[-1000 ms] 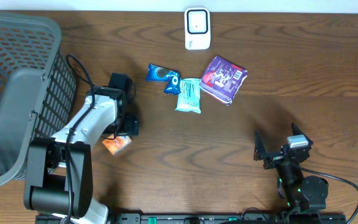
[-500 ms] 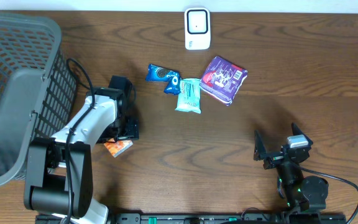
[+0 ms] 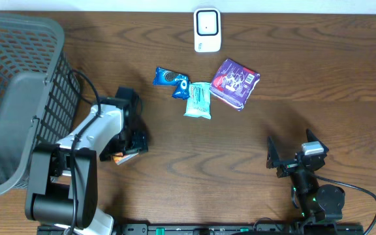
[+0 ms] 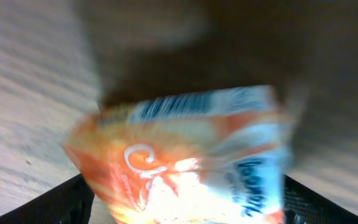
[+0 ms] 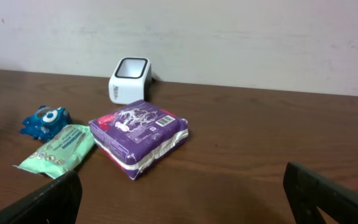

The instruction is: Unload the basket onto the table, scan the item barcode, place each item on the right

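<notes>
Pick-up step: your left end effector [image 3: 133, 141] straddles the orange packet [image 3: 121, 157], jaws wide; you cannot tell whether it grips. Next, secure the packet, lift, and present its barcode to the scanner [image 3: 207, 29].

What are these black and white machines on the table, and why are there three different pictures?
They are two robot arms. Each ends in a two-finger pincher called a gripper. One picture looks down from a camera above the table. The other two come from small cameras on the arms' wrists, so you see what each gripper sees.

On the table lie a white scanner, a blue packet, a green packet and a purple packet. A grey basket sits on the left.

The left gripper hangs over an orange packet. Its wrist picture shows that packet, very blurry, between wide-open fingers, and it does not look squeezed yet. The right gripper is open and empty, facing the other packets.
</notes>
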